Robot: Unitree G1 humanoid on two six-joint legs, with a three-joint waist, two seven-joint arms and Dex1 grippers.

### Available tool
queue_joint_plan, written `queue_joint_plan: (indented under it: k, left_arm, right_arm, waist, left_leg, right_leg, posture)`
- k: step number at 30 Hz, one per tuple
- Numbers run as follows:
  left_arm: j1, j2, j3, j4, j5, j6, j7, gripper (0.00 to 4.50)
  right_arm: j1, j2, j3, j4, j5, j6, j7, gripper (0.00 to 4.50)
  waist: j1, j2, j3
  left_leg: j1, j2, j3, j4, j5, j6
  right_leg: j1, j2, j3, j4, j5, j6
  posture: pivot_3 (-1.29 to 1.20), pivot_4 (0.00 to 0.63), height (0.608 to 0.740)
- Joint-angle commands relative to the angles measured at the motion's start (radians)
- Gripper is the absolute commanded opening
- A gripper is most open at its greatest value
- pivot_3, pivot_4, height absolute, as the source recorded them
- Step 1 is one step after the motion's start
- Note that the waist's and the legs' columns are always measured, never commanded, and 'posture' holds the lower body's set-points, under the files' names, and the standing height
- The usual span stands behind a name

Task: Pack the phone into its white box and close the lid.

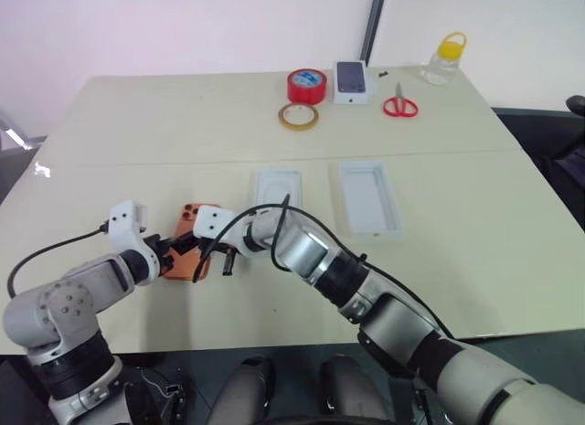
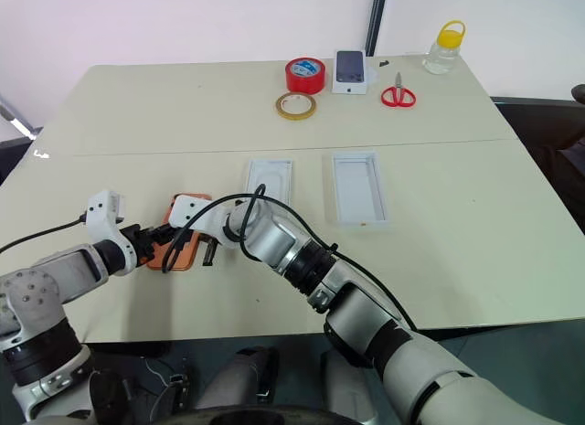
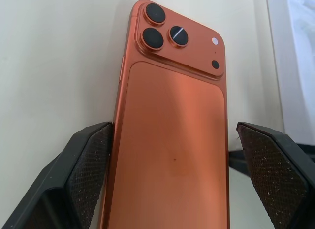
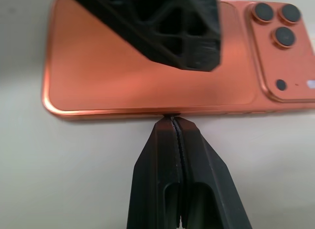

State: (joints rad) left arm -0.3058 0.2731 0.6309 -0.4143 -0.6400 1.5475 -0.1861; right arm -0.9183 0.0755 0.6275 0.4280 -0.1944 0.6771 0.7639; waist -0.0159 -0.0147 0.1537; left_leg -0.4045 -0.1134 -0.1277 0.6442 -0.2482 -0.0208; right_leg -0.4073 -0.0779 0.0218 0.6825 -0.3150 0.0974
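While it lies flat on its face on the table (image 1: pixel 110 132), the phone (image 1: pixel 190 244) sits in the lower left of the left eye view, its orange back up and its lens cluster at the end farther from the robot. The left gripper (image 3: pixel 172 165) straddles the phone's near end with its fingers (image 3: pixel 83 175) spread wide, one on each long side; in the left wrist view one pad looks to be against the edge and the other stands a little apart, so nothing is clamped. The right gripper (image 4: pixel 176 128) comes in from the phone's other long side with its fingers (image 4: pixel 197 165) pressed tightly together, their joined tips at that edge about midway along it; whether they truly touch it cannot be told.

Toward the middle of the left eye view, the white box lies open side up just beyond the right gripper. The lid lies beside it further right, also open side up, the two apart.

At the far edge of the table stand a red tape roll (image 1: pixel 307 85) and a tan tape roll (image 1: pixel 299 115), a small box (image 1: pixel 352 81) with a dark phone picture, red scissors (image 1: pixel 399 105) and a bottle (image 1: pixel 444 59) with a yellow cap.
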Motion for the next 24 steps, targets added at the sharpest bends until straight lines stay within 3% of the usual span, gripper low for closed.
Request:
queue_joint_plan:
  k: [1, 9, 24]
  left_arm:
    - [-0.003, -0.061, -0.056, 0.015, -0.107, 0.067, -0.014, 4.26]
    - [-0.033, -0.079, -0.005, 0.054, -0.191, 0.067, 0.040, 4.26]
    - [-0.090, 0.010, 0.120, 0.166, -0.252, 0.067, 0.119, 4.26]
  right_arm:
    - [-0.002, -0.006, -0.006, -0.043, -0.010, 0.009, -0.010, 0.01]
    - [0.020, -0.030, -0.005, -0.078, -0.014, 0.027, -0.010, 0.01]
    - [0.037, -0.038, 0.003, -0.105, -0.023, 0.032, -0.011, 0.01]
  waist:
    - [0.004, 0.000, 0.000]
    - [0.003, 0.000, 0.000]
    - [-0.009, -0.001, 0.000]
  left_leg:
    - [0.000, 0.000, 0.000, 0.000, 0.000, 0.000]
    - [0.000, -0.001, 0.000, 0.001, 0.000, 0.001]
    - [0.000, 0.000, 0.000, 0.000, 0.000, 0.000]
  right_leg:
    - [0.000, 0.000, 0.000, 0.000, 0.000, 0.000]
    - [0.000, -0.001, 0.000, 0.000, 0.000, 0.000]
    - [-0.001, 0.000, 0.000, 0.000, 0.000, 0.000]
  posture:
    - [0.00, 0.150, 0.740]
    - [0.00, 0.150, 0.740]
    - [0.00, 0.150, 0.740]
